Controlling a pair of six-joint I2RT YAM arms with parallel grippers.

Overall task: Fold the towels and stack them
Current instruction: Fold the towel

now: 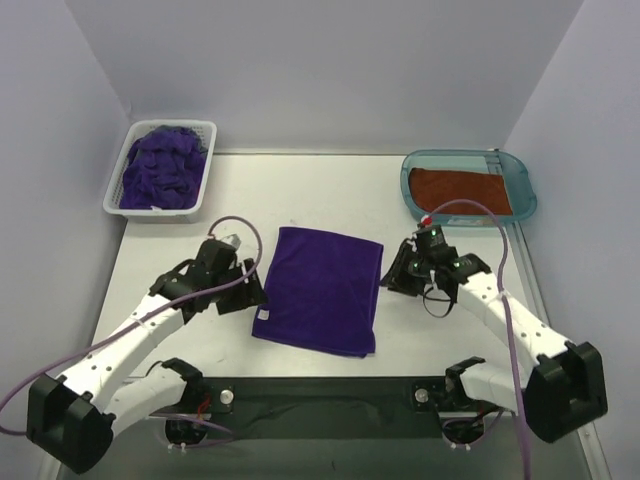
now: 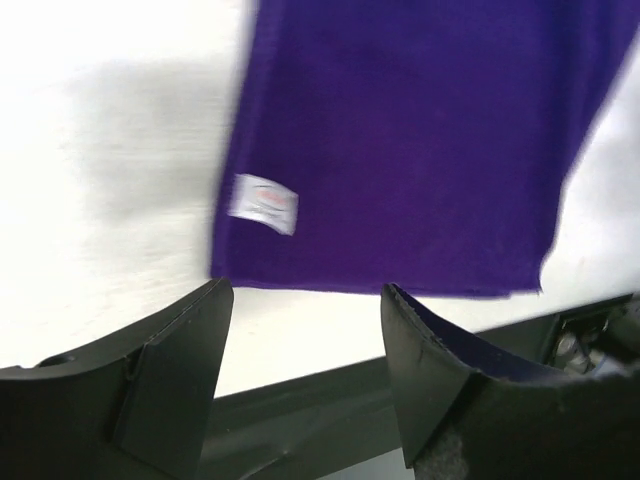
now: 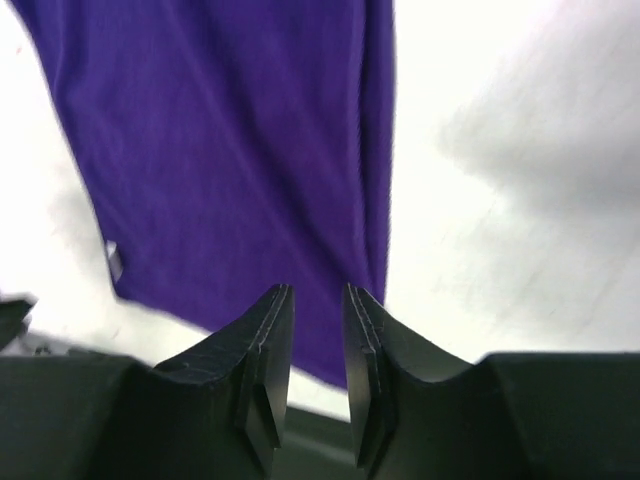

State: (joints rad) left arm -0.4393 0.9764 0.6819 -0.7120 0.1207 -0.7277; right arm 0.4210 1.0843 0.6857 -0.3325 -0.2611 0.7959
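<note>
Purple towel (image 1: 320,290) flat on table (image 1: 320,190)

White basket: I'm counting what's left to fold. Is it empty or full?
Full: crumpled purple towels fill the white basket up to its rim.

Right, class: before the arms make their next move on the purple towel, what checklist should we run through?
1. Purple towel lies flat on the table: ok.
2. Left gripper open, empty: ok.
3. Right gripper free of cloth, jaws narrowly apart: ok.
4. Grippers flank the towel's opposite sides: ok.
5. Orange towel flat in the tray: ok.
6. Purple towel fully folded: cannot tell.
</note>
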